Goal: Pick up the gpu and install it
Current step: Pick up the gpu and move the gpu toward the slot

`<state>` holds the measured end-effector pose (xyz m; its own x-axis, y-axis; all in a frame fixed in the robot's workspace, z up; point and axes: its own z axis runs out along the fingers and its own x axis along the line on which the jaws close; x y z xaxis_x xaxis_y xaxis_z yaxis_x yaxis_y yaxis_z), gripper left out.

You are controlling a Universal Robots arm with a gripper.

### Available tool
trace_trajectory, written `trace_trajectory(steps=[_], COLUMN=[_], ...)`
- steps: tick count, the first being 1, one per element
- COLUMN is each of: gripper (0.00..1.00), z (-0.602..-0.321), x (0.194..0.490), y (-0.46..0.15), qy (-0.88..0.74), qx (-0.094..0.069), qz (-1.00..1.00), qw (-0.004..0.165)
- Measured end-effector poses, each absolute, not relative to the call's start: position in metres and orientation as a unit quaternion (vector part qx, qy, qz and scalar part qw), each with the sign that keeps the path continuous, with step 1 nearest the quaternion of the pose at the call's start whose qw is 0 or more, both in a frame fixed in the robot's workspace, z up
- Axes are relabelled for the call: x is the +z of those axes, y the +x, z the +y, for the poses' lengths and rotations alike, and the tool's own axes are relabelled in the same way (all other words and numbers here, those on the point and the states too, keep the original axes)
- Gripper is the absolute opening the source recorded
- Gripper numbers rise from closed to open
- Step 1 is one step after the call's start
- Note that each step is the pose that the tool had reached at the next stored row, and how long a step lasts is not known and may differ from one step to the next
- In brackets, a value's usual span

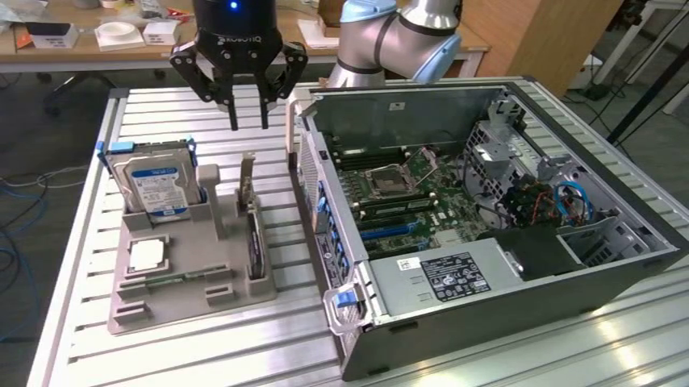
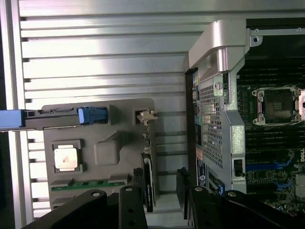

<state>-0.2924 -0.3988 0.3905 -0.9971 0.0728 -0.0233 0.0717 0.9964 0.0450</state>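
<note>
Slatted metal surface in a workshop, and on it a grey holder tray sits just beside an open computer case. The gpu stands on its long edge in a slot on the side of the tray nearest the case, its silvery bracket at the far end. On the exterior view's left of it, the hard drive stands upright in its own bay, with a processor chip and a memory stick lying flat in front. Above the card's bracket end hangs the hand, fingers partly open and holding nothing, clear of the card. From the wrist view, the card's thin edge runs between the two dark fingers. The case lies on its side, motherboard exposed.
</note>
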Motion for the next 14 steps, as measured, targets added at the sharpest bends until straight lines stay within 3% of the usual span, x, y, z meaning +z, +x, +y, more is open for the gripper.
trace_trajectory(steps=[14], gripper=[0.42], z=[-0.399], x=[0.376], y=[-0.292], qy=[0.036], qx=[0.022], qz=[0.999], qw=[0.013])
